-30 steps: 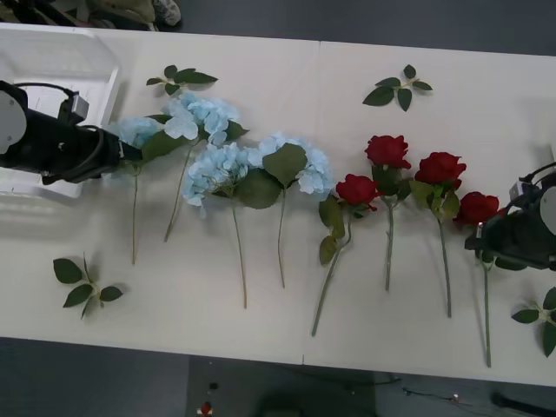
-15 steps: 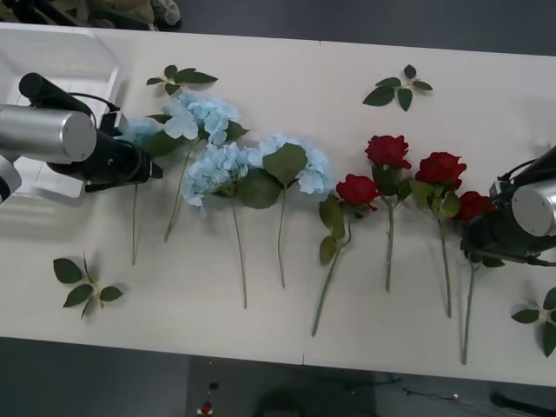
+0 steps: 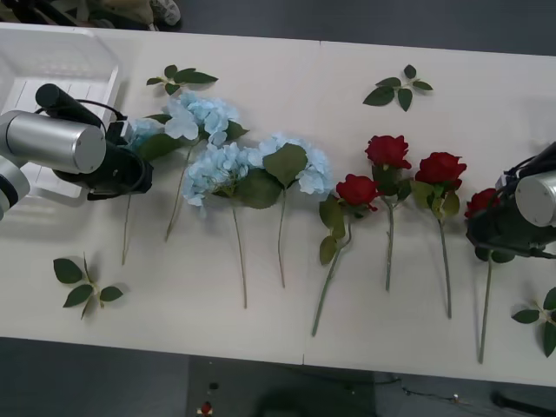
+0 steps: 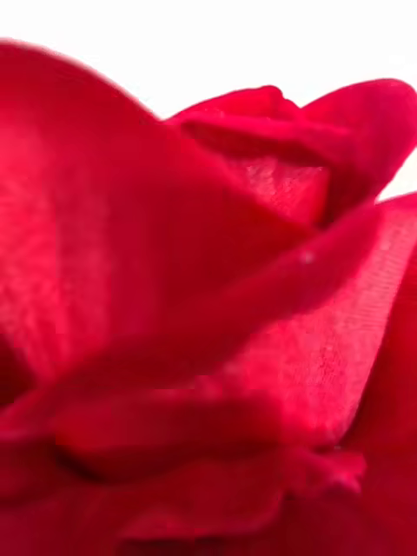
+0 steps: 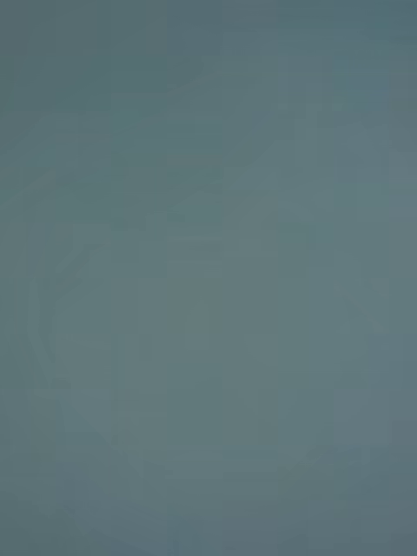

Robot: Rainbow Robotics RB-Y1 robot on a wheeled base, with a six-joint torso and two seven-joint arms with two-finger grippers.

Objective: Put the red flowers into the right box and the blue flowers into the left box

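My left gripper (image 3: 130, 169) sits at the leftmost of the blue flowers (image 3: 139, 132), beside the left box (image 3: 61, 65); my right gripper (image 3: 491, 230) is at the rightmost of the red flowers (image 3: 479, 201), its bloom pressed against my wrist camera (image 4: 208, 304); the right pair of fingers is closed, but whether the left pair is I cannot tell; these look light and floppy, petals crushable, so I judge the thin stem just under the head the best hold.

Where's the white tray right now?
In the front view, the left box sits at the table's far left corner, behind the left claw and next to the leftmost blue flower.
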